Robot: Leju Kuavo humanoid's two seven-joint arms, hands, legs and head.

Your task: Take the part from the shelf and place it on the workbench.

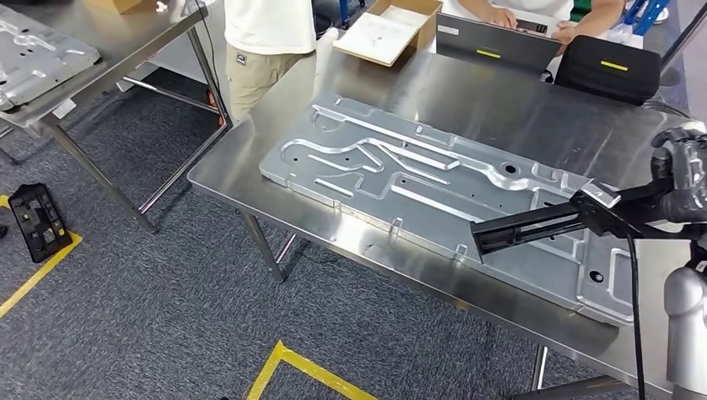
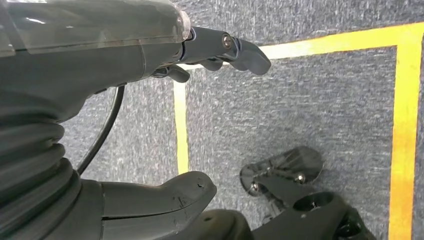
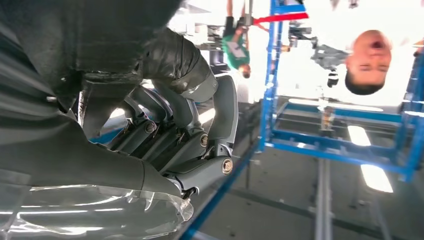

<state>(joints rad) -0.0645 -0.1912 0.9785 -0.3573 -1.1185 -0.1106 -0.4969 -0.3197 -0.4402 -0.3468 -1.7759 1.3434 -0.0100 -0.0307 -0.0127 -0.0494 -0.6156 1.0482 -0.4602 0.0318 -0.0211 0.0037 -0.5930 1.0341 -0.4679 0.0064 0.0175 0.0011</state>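
Grey carpet with yellow tape lines [image 1: 296,362] is laid under a steel workbench [image 1: 467,92]. One large stamped silver metal panel [image 1: 400,179] lies flat on it. One long black bar-shaped part [image 1: 534,227] is gripped above the panel by the right hand [image 1: 679,179], fingers curled. Left hand [image 2: 150,60] hangs over the carpet, fingers apart, holding nothing.
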